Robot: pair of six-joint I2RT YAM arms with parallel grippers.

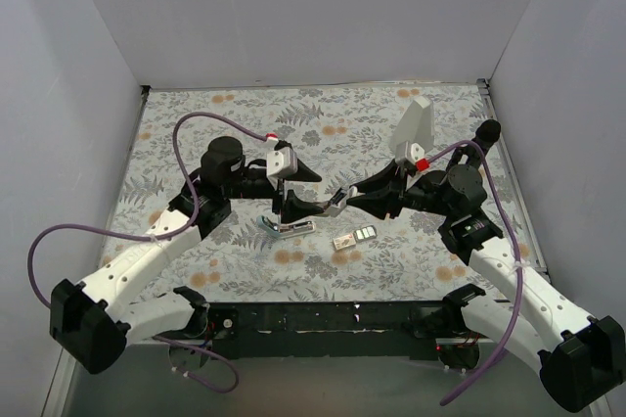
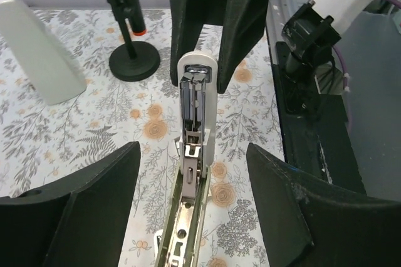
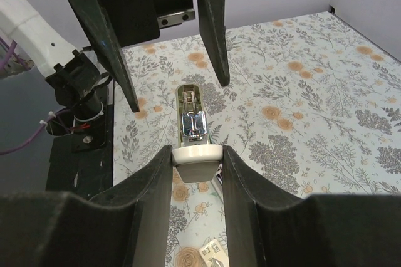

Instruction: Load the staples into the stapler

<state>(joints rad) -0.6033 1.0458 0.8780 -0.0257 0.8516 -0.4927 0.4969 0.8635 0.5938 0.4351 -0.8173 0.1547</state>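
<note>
The stapler (image 1: 290,226) is held opened above the floral mat, its pale top cover (image 2: 212,110) swung up from the silver metal channel (image 2: 183,217). My right gripper (image 3: 197,157) is shut on the tip of that cover and holds it raised; it also shows in the top view (image 1: 339,197). My left gripper (image 2: 191,217) is open, its fingers (image 2: 81,210) wide apart on either side of the stapler, not touching it. The tiny cream staple box (image 1: 343,241) lies just right of the stapler with a small dark-framed case with three pale panels beside it. The box's edge shows under my right gripper (image 3: 216,256).
A tall white wedge-shaped block (image 1: 416,126) stands at the back right, also in the left wrist view (image 2: 37,47). A black post on a round base (image 2: 133,54) stands near it. White walls close in the mat on three sides.
</note>
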